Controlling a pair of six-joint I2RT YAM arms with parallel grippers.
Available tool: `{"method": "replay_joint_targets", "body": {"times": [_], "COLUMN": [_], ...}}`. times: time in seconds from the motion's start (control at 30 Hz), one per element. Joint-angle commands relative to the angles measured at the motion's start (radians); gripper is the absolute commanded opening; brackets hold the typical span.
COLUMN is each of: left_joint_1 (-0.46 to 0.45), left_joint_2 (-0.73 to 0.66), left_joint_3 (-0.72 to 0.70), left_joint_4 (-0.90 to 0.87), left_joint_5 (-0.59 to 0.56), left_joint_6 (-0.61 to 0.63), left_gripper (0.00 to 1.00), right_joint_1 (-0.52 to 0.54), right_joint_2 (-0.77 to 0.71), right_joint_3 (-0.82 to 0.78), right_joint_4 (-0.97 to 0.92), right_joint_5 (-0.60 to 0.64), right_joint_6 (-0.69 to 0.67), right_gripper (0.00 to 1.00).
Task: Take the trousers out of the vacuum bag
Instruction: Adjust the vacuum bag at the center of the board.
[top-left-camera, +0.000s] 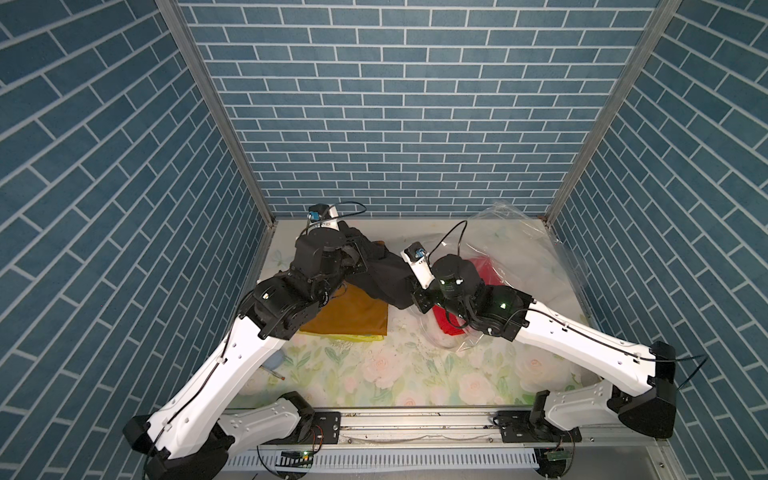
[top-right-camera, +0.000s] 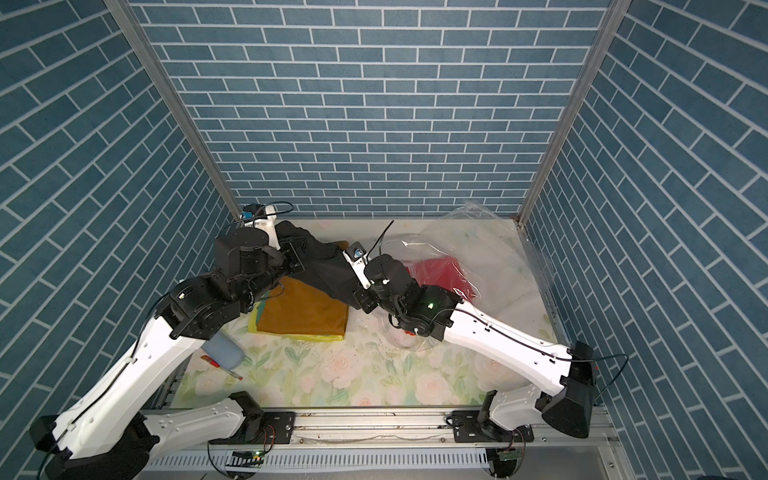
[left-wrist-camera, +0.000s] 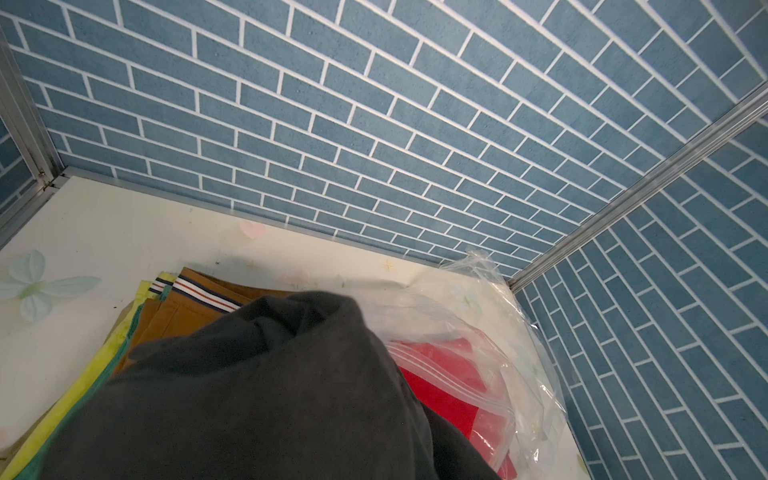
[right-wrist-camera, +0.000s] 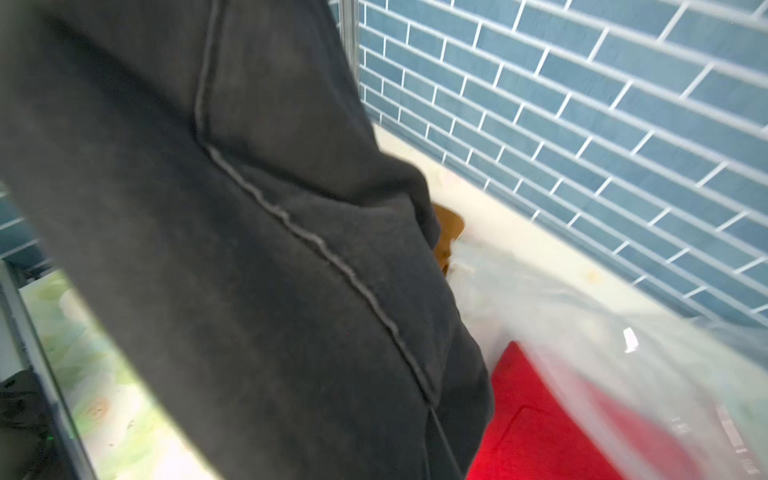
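The left fingers (top-right-camera: 298, 252) are shut on the black trousers (top-left-camera: 382, 278), their tips buried in the cloth. The right fingers (top-left-camera: 419, 302) sit at the opposite end of the same garment, and they grip it too. The black trousers hang in a sagging span between the two wrists, clear of the bench (top-left-camera: 374, 374) and outside the vacuum bag (top-left-camera: 513, 232).

Under that span, on the robot's left half of the bench, lies a flat stack. It has mustard-brown trousers (top-left-camera: 349, 316) on top and a lime-yellow pair (top-left-camera: 363, 337) peeking out beneath. The crinkly see-through bag lies on the right half toward the back wall, with red trousers (top-left-camera: 484, 266) inside it. The right arm's wrist crosses above the bag and covers the middle of the red cloth in both top views.

A grey-blue oval case (top-right-camera: 224, 351) lies near the front left, partly under the left arm, with a small red-handled item (top-right-camera: 212, 361) just beside it.

Only the left wrist view shows the stack's striped waistbands (left-wrist-camera: 203, 293), a green layer (left-wrist-camera: 129, 332) and the bag's zip strip (left-wrist-camera: 440, 370) running across the red cloth. Charcoal cloth with a pale stitched seam (right-wrist-camera: 332, 257) fills most of the right wrist view, with blurred plastic beside it
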Motion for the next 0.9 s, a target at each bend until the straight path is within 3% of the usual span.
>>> {"method": "replay_joint_targets", "body": {"times": [0.0,0.23,0.63,0.87], "left_joint_1": [0.038,0.125,0.466,0.535], "left_joint_2": [0.012,0.049,0.067,0.075], "left_joint_3": [0.052,0.055,-0.042,-0.152], "left_joint_4": [-0.002,0.042,0.258,0.369], "left_joint_5": [0.036,0.067,0.34,0.383], "left_joint_6": [0.06,0.079,0.041,0.029], "left_gripper": [0.0,0.0,0.0,0.0], "right_joint_1": [-0.03,-0.08,-0.127,-0.139], "right_joint_2": [0.017,0.13,0.426,0.594], "right_joint_3": [0.112,0.272,0.644,0.829], "right_joint_4": [0.014,0.019,-0.008,-0.053], "right_joint_5": [0.028,0.062,0.102,0.099], "right_joint_6": [-0.071,-0.141,-0.235,-0.262], "right_gripper": [0.0,0.0,0.0,0.0]}}
